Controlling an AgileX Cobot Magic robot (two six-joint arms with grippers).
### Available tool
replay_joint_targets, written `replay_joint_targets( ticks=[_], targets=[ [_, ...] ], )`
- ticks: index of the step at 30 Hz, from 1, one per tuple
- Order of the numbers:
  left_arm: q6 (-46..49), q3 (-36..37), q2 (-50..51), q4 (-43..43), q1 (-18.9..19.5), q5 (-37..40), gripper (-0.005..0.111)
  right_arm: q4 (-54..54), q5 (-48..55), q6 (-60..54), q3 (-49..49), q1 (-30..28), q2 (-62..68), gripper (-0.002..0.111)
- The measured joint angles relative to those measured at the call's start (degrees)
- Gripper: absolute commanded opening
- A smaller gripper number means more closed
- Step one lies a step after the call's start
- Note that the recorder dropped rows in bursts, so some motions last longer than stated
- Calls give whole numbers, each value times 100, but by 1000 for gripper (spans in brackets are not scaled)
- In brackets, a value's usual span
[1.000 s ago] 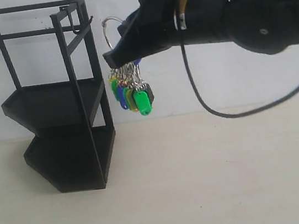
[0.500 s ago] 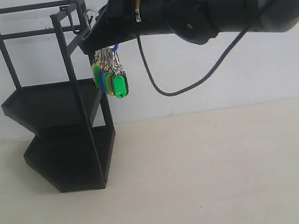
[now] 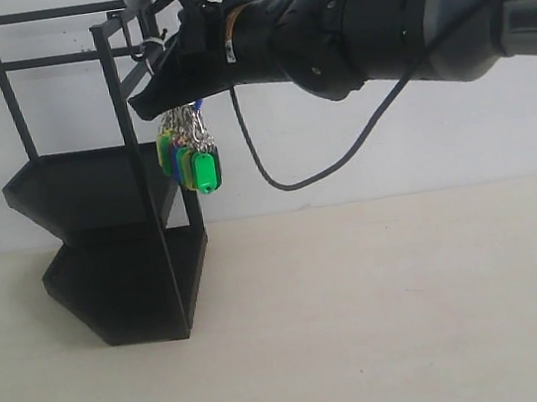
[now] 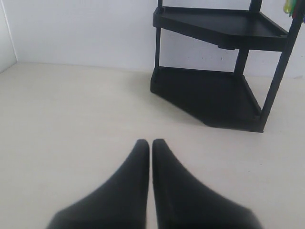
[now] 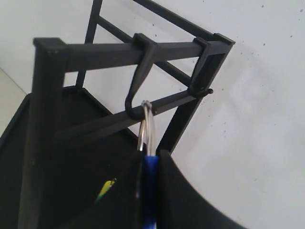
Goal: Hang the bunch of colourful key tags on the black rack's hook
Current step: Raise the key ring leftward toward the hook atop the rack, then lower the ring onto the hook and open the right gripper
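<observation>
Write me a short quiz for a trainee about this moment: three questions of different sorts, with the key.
1. True or false: the left gripper holds the colourful key tag bunch.
2. Choose: the right gripper is A) open, B) shut on the bunch's blue loop, C) out of view.
3. Short answer: in the right wrist view, which part of the black rack does the top of the silver ring meet?
Key: 1 false; 2 B; 3 the hook.
</observation>
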Motion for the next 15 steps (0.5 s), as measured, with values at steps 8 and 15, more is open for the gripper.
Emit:
replay_joint_targets(
  ticks=[8,15],
  targets=[
    [0,0,0,0,0,0,4,0,80,33,0,152,0,0],
    [0,0,0,0,0,0,4,0,94,207,-11,156,0,46]
  ],
)
